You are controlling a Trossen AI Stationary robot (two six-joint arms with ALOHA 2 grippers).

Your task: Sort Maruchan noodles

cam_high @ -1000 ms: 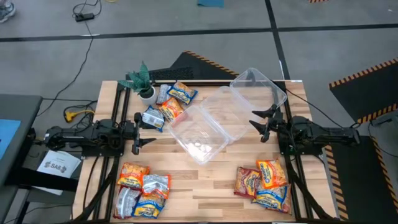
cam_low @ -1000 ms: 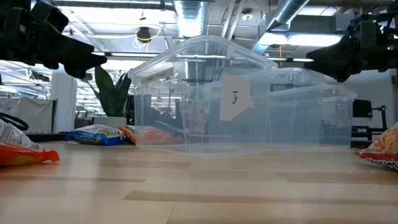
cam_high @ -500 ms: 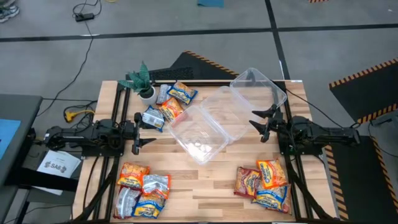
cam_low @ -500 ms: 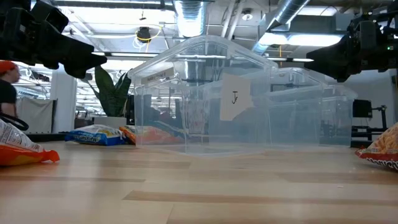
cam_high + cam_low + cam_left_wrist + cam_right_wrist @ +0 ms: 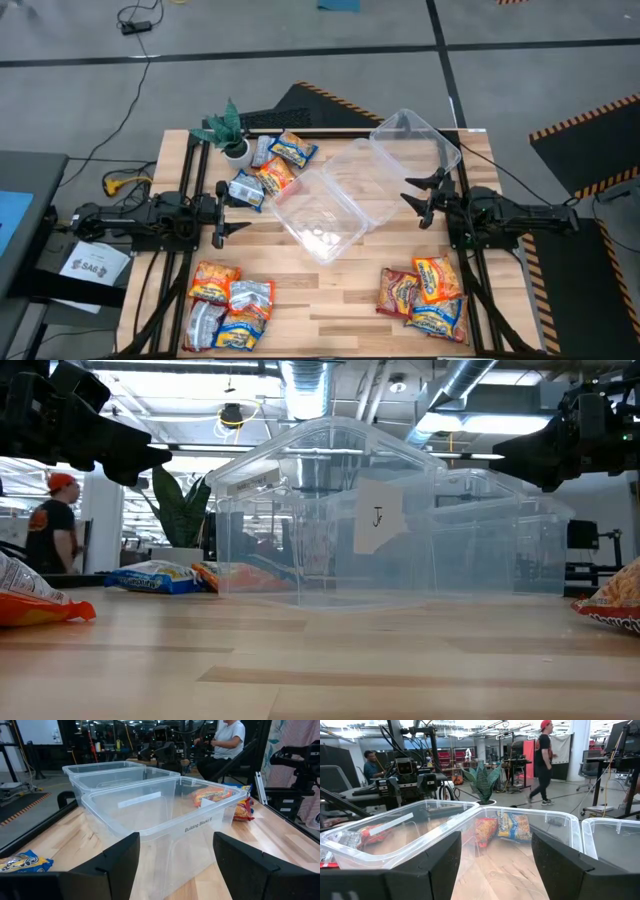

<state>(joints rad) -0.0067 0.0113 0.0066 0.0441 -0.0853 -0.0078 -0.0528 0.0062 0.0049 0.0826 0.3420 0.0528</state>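
Observation:
Ramen packets [image 5: 272, 165] lie flat in three heaps: far left by the plant, near left [image 5: 228, 303] and near right [image 5: 425, 293]. Three clear tubs stand side by side in a slanting row from mid-table to the far right. My left gripper [image 5: 222, 213] hovers open and empty above the table, left of the tubs, its fingers pointing at the nearest tub [image 5: 155, 812]. My right gripper [image 5: 423, 198] hovers open and empty to the right of the tubs, its fingers pointing at them [image 5: 420, 837].
A small potted green plant [image 5: 230, 135] stands at the far left corner. Bare wood lies between the two near heaps [image 5: 320, 295]. In the low view a person [image 5: 52, 525] walks in the room behind the table; another person sits beyond it in the left wrist view [image 5: 225, 742].
Both arms and all packets have kept still. Only a person in the room behind the table has walked into the low view at its left.

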